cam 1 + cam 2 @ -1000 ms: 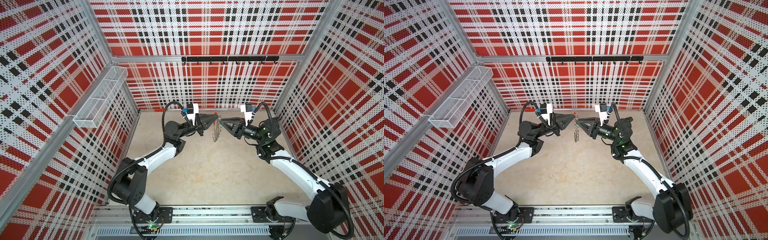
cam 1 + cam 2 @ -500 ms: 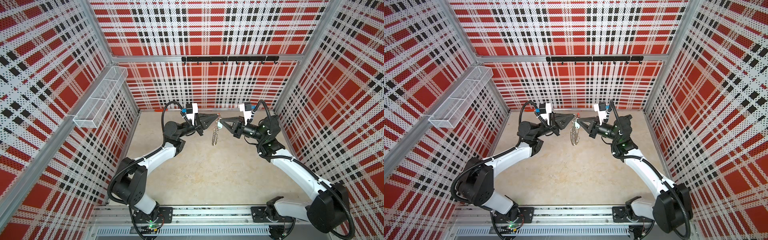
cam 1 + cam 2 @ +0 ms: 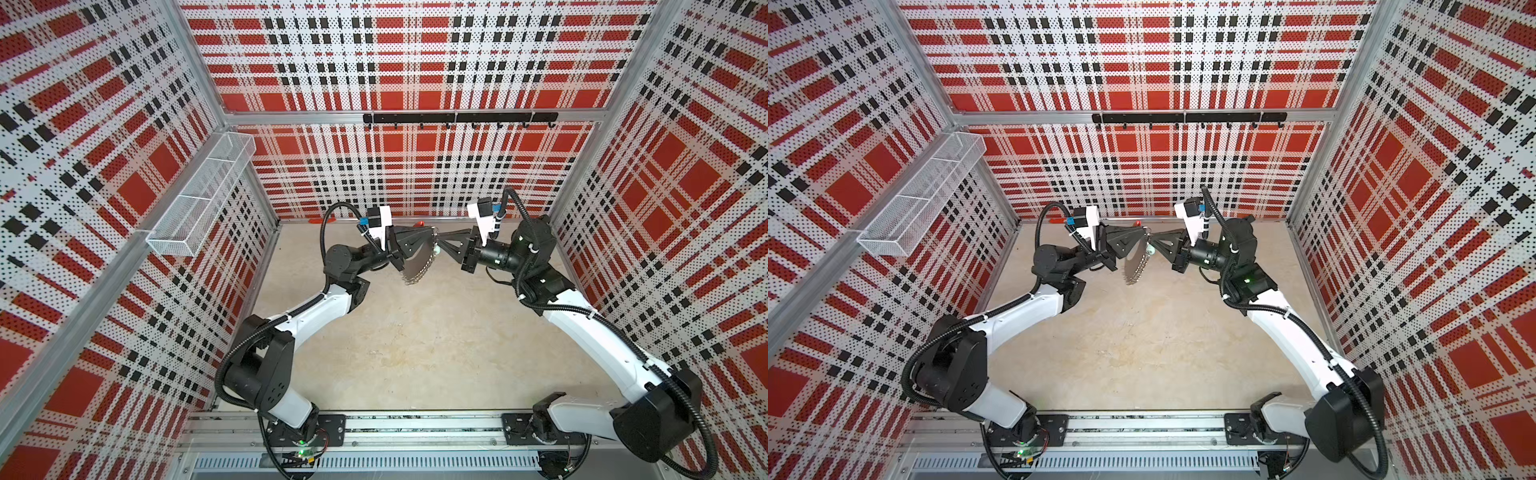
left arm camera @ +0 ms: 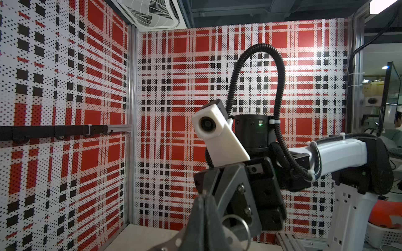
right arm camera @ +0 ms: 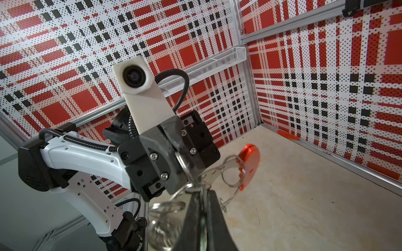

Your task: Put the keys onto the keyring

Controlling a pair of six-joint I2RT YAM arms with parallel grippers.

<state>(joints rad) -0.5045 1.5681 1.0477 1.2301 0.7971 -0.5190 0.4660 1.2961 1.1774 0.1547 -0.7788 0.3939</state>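
Handoff in mid-air over the far middle of the table (image 3: pixel 415 340): key (image 3: pixel 435 250) right at the keyring (image 3: pixel 417 266).

Left claw (image 3: pixel 432 233) is clamped on the hoop's top beside the red piece (image 5: pixel 250 162). Right claw (image 3: pixel 440 240) is pinched together on a thin metal edge, probably the key, since the teal tag hangs just under it. The hoop looks stiff, light and slick, and its loops dangle and will swing. Grip the bare hoop and pinch the key on its flat faces.
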